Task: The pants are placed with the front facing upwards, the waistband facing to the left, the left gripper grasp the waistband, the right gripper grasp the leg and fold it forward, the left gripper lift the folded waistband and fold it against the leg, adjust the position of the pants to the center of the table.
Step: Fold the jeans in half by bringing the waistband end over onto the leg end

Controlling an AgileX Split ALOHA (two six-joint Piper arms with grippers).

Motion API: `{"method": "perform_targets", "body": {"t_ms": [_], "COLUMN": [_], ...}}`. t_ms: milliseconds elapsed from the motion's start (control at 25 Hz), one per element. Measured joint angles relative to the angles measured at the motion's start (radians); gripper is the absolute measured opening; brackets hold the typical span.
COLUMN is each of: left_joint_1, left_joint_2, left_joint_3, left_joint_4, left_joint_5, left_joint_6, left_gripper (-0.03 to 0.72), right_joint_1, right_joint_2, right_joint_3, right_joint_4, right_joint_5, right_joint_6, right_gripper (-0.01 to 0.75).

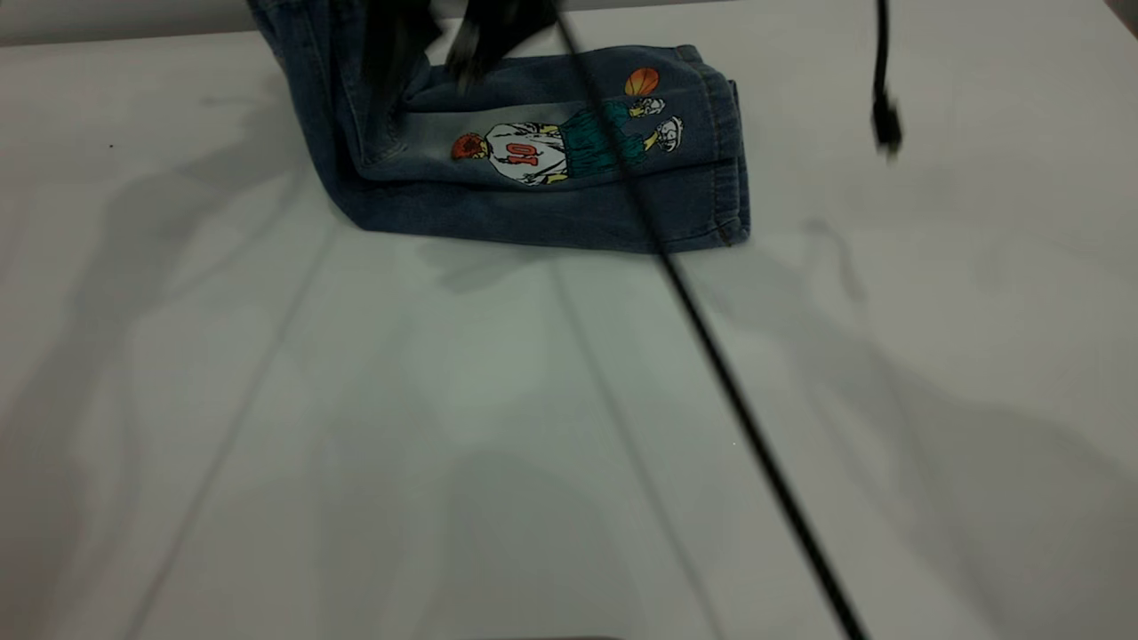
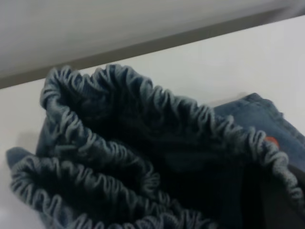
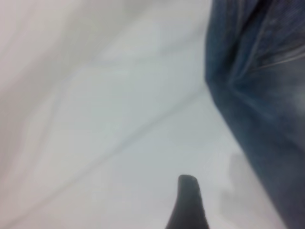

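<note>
pants (image 1: 533, 178): folded lengthwise near the counter's (image 1: 444, 444) far edge, wide open room in front
waistband (image 2: 119, 143): raised, gripped by left end effector (image 1: 427, 44)
right end effector (image 3: 188, 205): beside pants, grip state cannot be told

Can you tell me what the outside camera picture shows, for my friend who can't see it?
Folded blue denim pants with a cartoon basketball player lie at the far side of a white table, their left end lifted. A thin black cable crosses in front.
</note>
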Motion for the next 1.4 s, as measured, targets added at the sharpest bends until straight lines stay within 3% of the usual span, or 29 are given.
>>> {"method": "perform_targets", "body": {"t_ms": [120, 400, 680, 1000, 1160, 1400], "left_joint_1": [-0.032, -0.126, -0.264, -0.389, -0.434, -0.477], "left_joint_2": [0.000, 0.000, 0.001, 0.106, 0.165, 0.176], "left_joint_3": [0.000, 0.000, 0.002, 0.008, 0.008, 0.008], "left_joint_4": [-0.013, -0.036, -0.037, -0.050, -0.060, -0.067], "left_joint_5": [-0.005, -0.029, -0.076, -0.281, -0.329, -0.342], "left_joint_6": [0.000, 0.036, 0.136, 0.148, 0.171, 0.177], "left_gripper": [0.031, 0.031, 0.031, 0.041, 0.115, 0.392], "right_joint_1": [-0.046, -0.193, -0.294, -0.341, -0.341, -0.341], "right_joint_2": [-0.023, -0.033, -0.033, -0.034, -0.034, -0.034], "right_joint_3": [-0.076, -0.192, -0.323, -0.467, -0.507, -0.514], "right_joint_4": [-0.074, -0.282, -0.313, -0.315, -0.314, -0.315], "right_joint_5": [0.093, 0.194, 0.252, 0.301, 0.304, 0.307], "right_joint_6": [0.081, 0.286, 0.338, 0.341, 0.341, 0.337], "right_gripper": [0.475, 0.475, 0.475, 0.475, 0.475, 0.465]}}
